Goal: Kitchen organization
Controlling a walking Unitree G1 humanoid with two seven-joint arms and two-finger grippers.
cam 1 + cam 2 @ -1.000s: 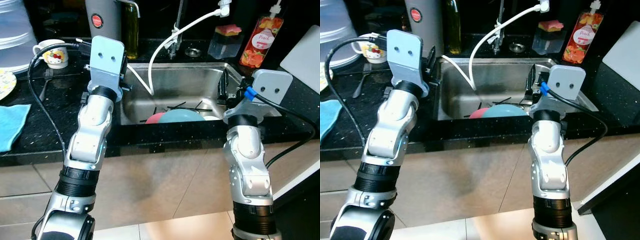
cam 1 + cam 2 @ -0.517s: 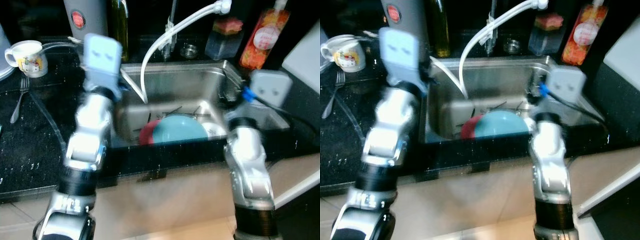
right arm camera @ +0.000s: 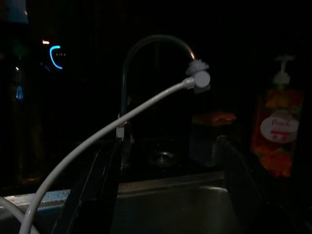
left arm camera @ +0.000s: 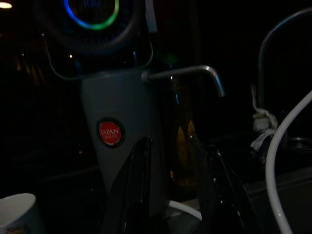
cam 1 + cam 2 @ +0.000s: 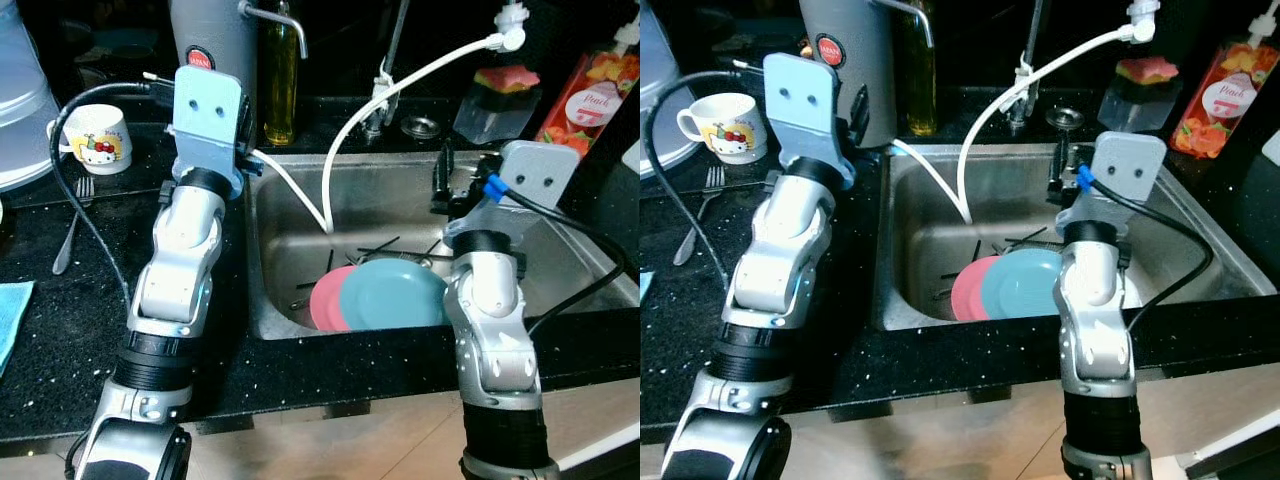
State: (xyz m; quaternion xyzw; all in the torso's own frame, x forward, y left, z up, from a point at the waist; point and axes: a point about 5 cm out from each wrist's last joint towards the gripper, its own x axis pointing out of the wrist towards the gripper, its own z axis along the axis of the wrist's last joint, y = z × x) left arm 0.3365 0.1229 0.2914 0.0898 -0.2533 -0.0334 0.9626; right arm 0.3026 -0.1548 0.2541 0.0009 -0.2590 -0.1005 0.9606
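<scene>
A steel sink (image 5: 400, 200) holds a pink plate (image 5: 322, 300) and a teal plate (image 5: 392, 295) leaning together, with thin black utensils (image 5: 375, 248) behind them. My left gripper (image 5: 244, 125) is raised over the sink's left rim, in front of a grey water dispenser (image 4: 117, 122). Its fingers (image 4: 141, 185) stand apart with nothing between them. My right gripper (image 5: 440, 182) hovers over the right side of the sink, open and empty, facing the faucet (image 3: 146, 48) and its white hose (image 3: 146, 105).
On the black counter left of the sink are a cartoon mug (image 5: 95, 135), a fork (image 5: 70, 225) and a blue cloth (image 5: 10, 310). An oil bottle (image 5: 280, 75) stands behind the sink. A sponge holder (image 5: 500, 90) and an orange soap bottle (image 5: 590, 100) sit at the back right.
The whole picture has shifted and passed through blur, so the camera moved. The sink and plates now sit closer and lower in the picture. Both arms keep the same raised pose.
</scene>
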